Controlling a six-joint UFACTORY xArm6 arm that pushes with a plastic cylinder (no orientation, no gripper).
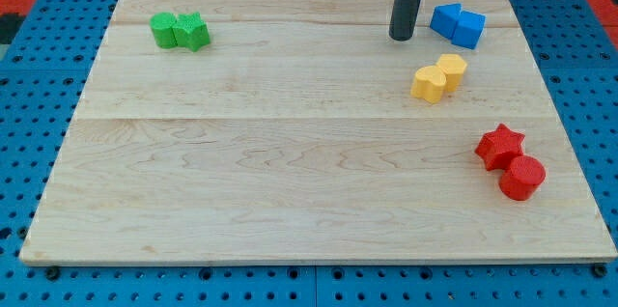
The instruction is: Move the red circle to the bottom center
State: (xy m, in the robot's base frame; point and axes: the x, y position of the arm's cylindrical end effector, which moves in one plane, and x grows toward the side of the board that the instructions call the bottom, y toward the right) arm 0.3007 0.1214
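Note:
The red circle (522,178) sits near the view's right edge of the wooden board (290,153), low on the board. It touches a red star (499,146) just above and left of it. My tip (402,37) is a dark rod coming down from the view's top, far above and left of the red circle. It stands just left of the blue blocks, not touching them.
Two blue blocks (458,24) lie together at the top right. Two yellow blocks (438,77) lie below them. A green circle (164,29) and a green star (192,31) lie together at the top left. Blue pegboard surrounds the board.

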